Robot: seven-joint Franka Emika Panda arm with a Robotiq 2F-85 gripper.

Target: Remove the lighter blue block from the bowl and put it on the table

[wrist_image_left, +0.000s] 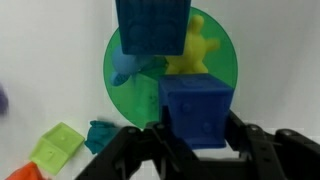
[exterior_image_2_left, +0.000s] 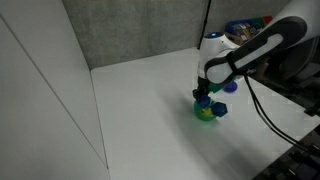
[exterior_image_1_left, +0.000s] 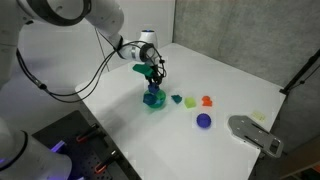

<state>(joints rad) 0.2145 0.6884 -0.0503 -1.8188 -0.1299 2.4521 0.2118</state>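
Note:
In the wrist view, my gripper is shut on a blue cube, which I take as the lighter blue block. It is held over the near rim of the green bowl. A second blue block, a yellow star piece and a teal piece lie in the bowl. The two blues look much alike here. In both exterior views the gripper hangs just above the bowl on the white table.
Small toys lie beside the bowl: a green piece, a yellow-green piece, an orange piece and a round blue-purple piece. A grey object sits near the table edge. A light green piece lies close to the bowl.

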